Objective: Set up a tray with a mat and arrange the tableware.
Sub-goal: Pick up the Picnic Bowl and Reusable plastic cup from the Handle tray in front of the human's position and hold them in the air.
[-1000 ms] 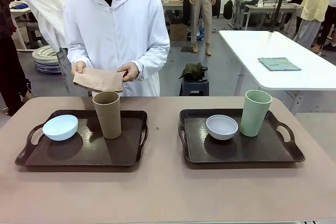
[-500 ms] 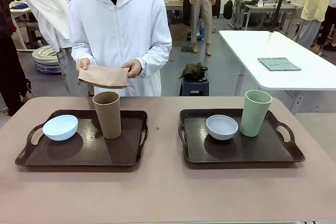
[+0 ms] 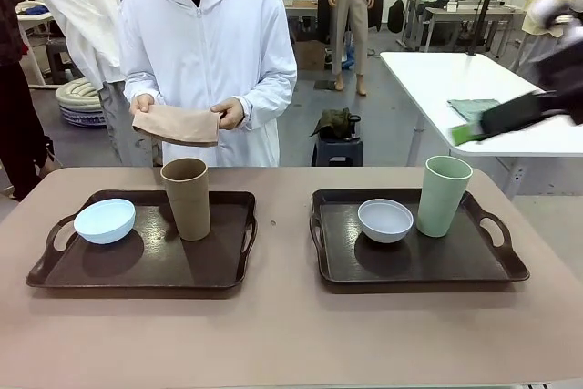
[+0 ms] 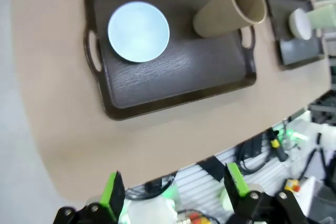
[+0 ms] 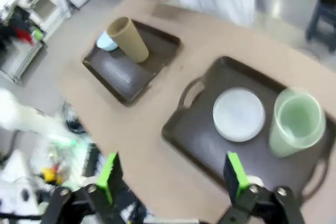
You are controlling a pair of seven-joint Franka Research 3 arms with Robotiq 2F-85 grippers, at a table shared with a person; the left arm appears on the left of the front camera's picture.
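The person at the far side is holding the folded tan mat (image 3: 178, 125) in both hands (image 3: 230, 114), above the far edge of the surface (image 3: 282, 334), so it is not lying on any tray yet. On the left tray (image 3: 137, 266) the blue bowl (image 3: 105, 221) is sitting at the left and the brown cup (image 3: 187, 199) is standing upright beside it at the far side. On the right tray (image 3: 419, 266) the white bowl (image 3: 384, 220) is sitting in the middle with the green cup (image 3: 444, 196) upright just to its right. The left fingers (image 4: 113, 192) are hanging high over the near edge of the surface, spread wide and gripping nothing. The right fingers (image 5: 233, 174) are also spread wide and free, high above the right tray. The mat is looking soft, thin and light; I think it will be sagging if taken by one corner, so a pinch on the folded edge is looking safer. The cups are probably light and stiff but tall, so they may be tipping; a hold across the wall, low or at the middle, is fitting. The bowls are smooth and shallow, so pinching the rim is the likely hold.
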